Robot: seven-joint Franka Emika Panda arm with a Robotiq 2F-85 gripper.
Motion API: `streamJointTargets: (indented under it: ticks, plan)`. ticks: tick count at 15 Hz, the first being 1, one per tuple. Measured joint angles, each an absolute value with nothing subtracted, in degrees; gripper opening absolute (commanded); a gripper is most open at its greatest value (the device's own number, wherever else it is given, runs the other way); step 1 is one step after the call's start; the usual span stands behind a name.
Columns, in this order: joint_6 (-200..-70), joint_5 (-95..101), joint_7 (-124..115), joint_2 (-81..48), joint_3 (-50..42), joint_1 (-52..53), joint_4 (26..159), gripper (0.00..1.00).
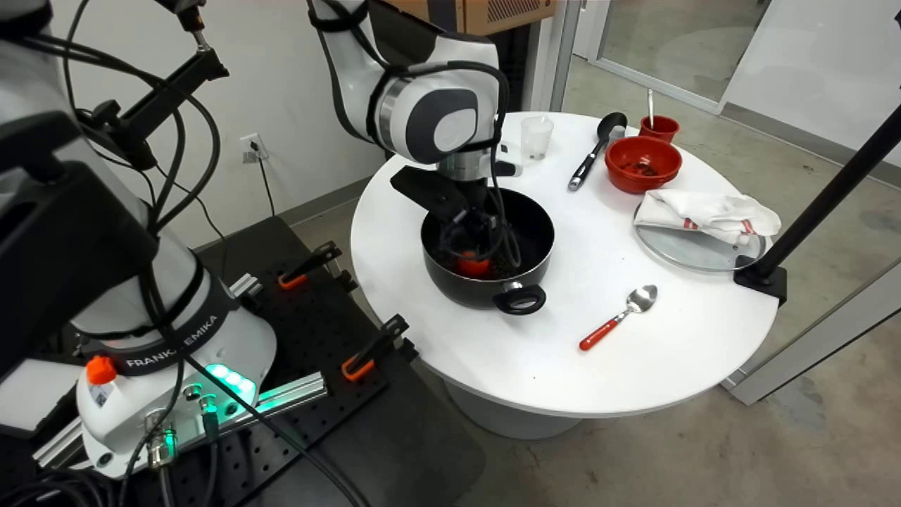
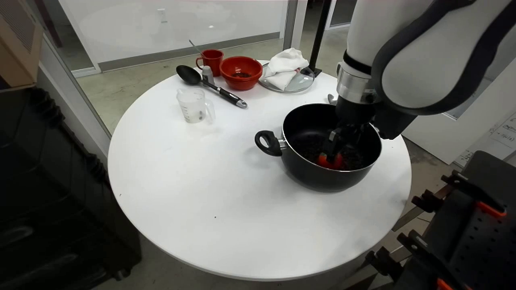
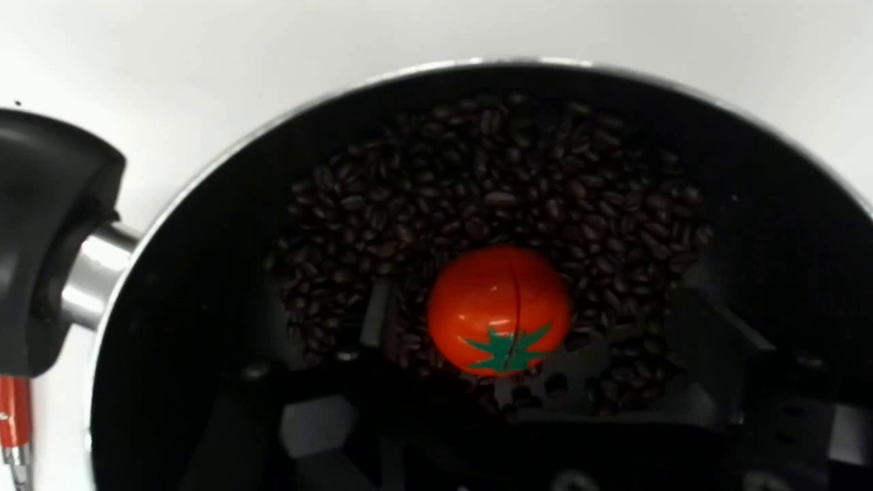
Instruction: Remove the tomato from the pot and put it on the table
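Tomato [image 3: 499,300] — in pot [image 2: 322,179], end effector [image 3: 541,307] astride, jaws apart

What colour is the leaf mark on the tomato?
Green leaf mark; it shows best in the wrist view.

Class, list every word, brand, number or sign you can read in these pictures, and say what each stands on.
"FRANK… EMIKA": dark band of the robot base, partly covered midway.
Pale label on that base: too small to read.
Marks on the measuring cup: too blurred.
Mark on the black spoon handle: too small.
Writing on the white panel: too blurred.
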State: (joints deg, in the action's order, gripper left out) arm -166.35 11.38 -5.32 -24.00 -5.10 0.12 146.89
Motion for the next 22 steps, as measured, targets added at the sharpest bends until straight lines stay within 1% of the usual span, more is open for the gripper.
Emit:
streamJointTargets:
  ticks: [6, 7, 8, 9, 11, 14, 15, 22]
  plan:
    - [-167.65, 11.04, -5.32, -29.52, -5.89, 0.10, 142.83, 1.00]
    - [-167.71, 11.01, -5.32, -30.21, -5.93, 0.11, 142.38, 0.98]
    - [-167.80, 10.99, -5.32, -30.87, -6.00, 0.13, 142.00, 0.86]
    - [-167.88, 10.98, -5.32, -31.49, -6.09, 0.14, 141.62, 0.82]
    - [-168.16, 10.96, -5.32, -32.60, -6.28, 0.16, 140.97, 0.60]
    - [-168.60, 10.87, -5.32, -33.95, -6.50, 0.16, 140.02, 0.38]
    - [-168.64, 10.79, -5.32, -34.17, -6.56, 0.16, 139.75, 0.35]
    - [-168.41, 9.59, -5.32, -33.25, -5.85, 0.03, 139.29, 0.35]
